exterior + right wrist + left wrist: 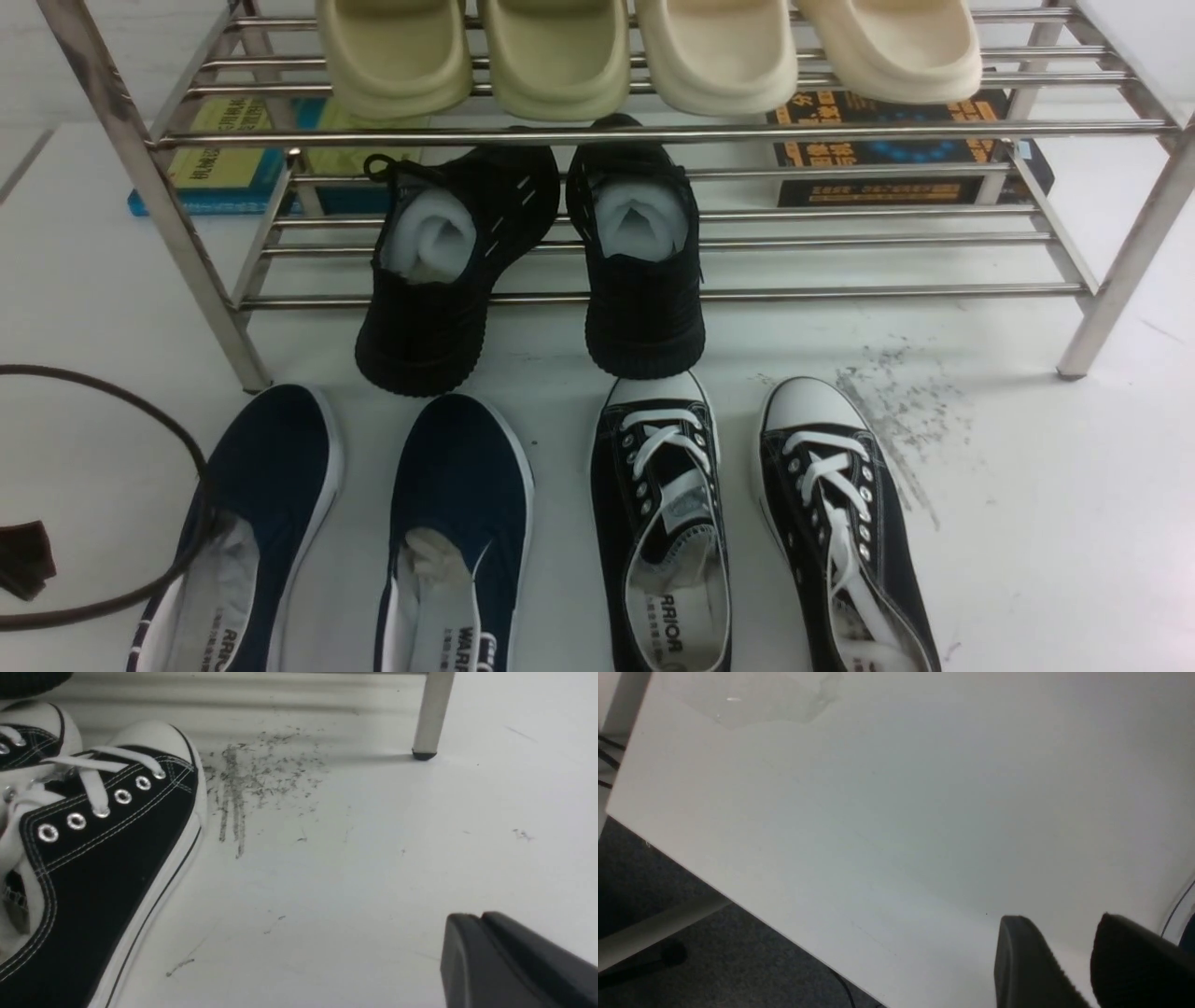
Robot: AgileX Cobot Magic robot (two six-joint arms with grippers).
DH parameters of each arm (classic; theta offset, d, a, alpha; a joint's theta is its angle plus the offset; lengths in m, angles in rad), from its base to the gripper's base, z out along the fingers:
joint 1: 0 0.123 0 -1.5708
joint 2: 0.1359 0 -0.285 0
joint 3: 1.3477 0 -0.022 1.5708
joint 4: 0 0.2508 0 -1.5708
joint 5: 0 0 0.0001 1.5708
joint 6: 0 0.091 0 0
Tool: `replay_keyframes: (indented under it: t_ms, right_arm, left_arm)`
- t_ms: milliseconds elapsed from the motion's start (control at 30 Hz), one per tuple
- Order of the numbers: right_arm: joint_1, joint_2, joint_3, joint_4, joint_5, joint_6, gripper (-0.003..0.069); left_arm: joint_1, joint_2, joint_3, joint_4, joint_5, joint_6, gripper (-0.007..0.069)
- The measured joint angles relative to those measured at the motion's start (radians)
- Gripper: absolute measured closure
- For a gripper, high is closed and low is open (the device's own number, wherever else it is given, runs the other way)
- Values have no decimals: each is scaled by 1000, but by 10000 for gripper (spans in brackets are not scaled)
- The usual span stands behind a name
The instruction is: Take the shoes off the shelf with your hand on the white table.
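Judging by the layout, looks finished for the navy slip-ons: parked flat on the white table just in front of the shelf, toes toward its left front leg, side by side without touching. Probably set there to continue the row begun by the black white-laced sneakers, lined up likewise in front of the shelf's middle and right half. Leaves the black knit sneakers lying across the lower tier, near ends jutting out over the table (cream slides sit on the upper tier). Shows both claws carrying nothing: left gripper with fingers apart over bare table by an edge, shelf out of its sight; right gripper with pads together, barely a seam between, low over the table in front of the shelf's right front leg, near the scuff specks. As for looks: deep navy canvas, no laces, thin white rubber edging round the soles, white insoles with dark lettering, pale stuffing visible in the openings.
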Motion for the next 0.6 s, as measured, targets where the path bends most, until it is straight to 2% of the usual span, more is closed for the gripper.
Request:
replay_keyframes:
  t_ms: [200, 367, 600]
  right_arm:
    - [-39, 0, 1, 0, 0, 0, 603]
    - [-39, 0, 1, 0, -1, 0, 596]
    - [-39, 0, 1, 0, -1, 0, 582]
  left_arm:
    - [0, 0, 0, 1, 6, 11, 379]
    - [0, -35, 0, 1, 20, 90, 380]
    - [0, -248, 0, -25, 86, 182, 382]
